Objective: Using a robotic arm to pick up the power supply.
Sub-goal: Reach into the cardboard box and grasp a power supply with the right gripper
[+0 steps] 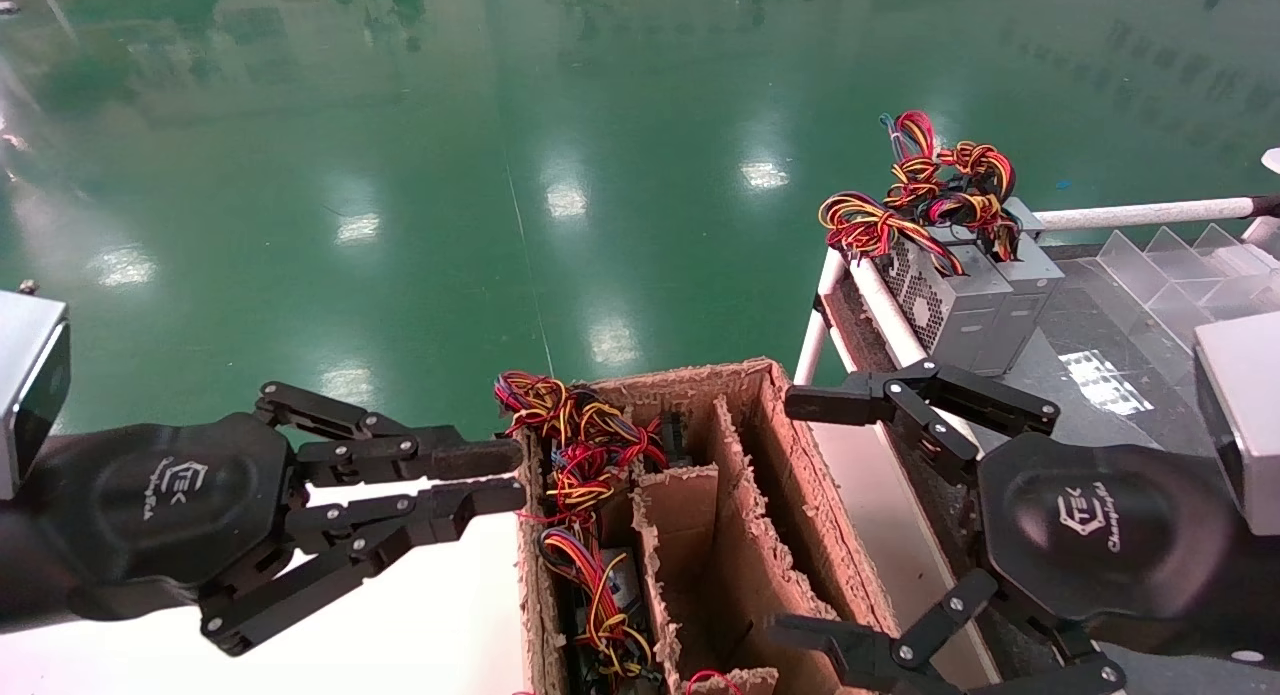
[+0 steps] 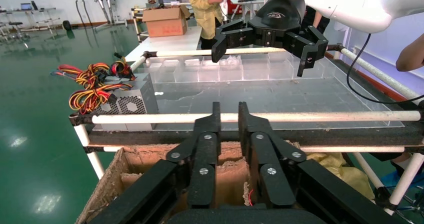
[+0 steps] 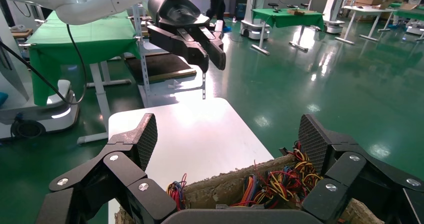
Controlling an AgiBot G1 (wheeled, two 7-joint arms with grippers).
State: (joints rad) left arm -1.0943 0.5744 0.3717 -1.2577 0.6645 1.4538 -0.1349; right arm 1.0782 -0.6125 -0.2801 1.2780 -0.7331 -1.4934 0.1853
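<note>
Two grey metal power supplies (image 1: 962,310) with red, yellow and black wire bundles stand on the right-hand table's far left corner; they also show in the left wrist view (image 2: 131,101). More wire bundles (image 1: 585,445) and a power supply (image 1: 612,587) fill the left compartment of a cardboard box (image 1: 800,495). My right gripper (image 1: 795,520) hangs wide open above the box's right side, holding nothing; through it I see wires (image 3: 282,181) below. My left gripper (image 1: 520,478) hovers at the box's left rim, its fingers almost together with nothing between them.
The cardboard box has torn dividers (image 1: 740,535) and empty middle and right compartments. A white table (image 1: 420,615) lies left of the box. The right-hand table has a white pipe rail (image 1: 880,305) and clear plastic bins (image 1: 1190,265). Green floor lies beyond.
</note>
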